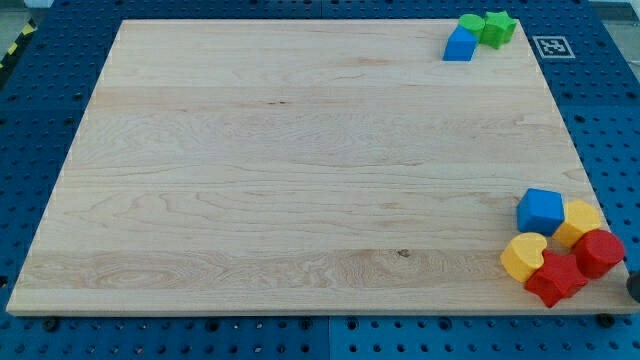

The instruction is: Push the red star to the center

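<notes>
The red star (555, 279) lies at the board's bottom right corner, in a tight cluster of blocks. It touches a yellow heart (524, 255) on its left and a red round block (599, 252) on its upper right. A small dark shape, which looks like the end of my tip (634, 288), shows at the view's right edge. It is just right of the red star and below the red round block, apart from both. The rest of the rod is out of view.
A blue cube (541, 211) and a yellow block (580, 220) sit just above the cluster. At the board's top right corner are a blue block (460, 44), a green round block (470, 24) and a green star (497, 27). The wooden board (300, 180) rests on a blue pegboard.
</notes>
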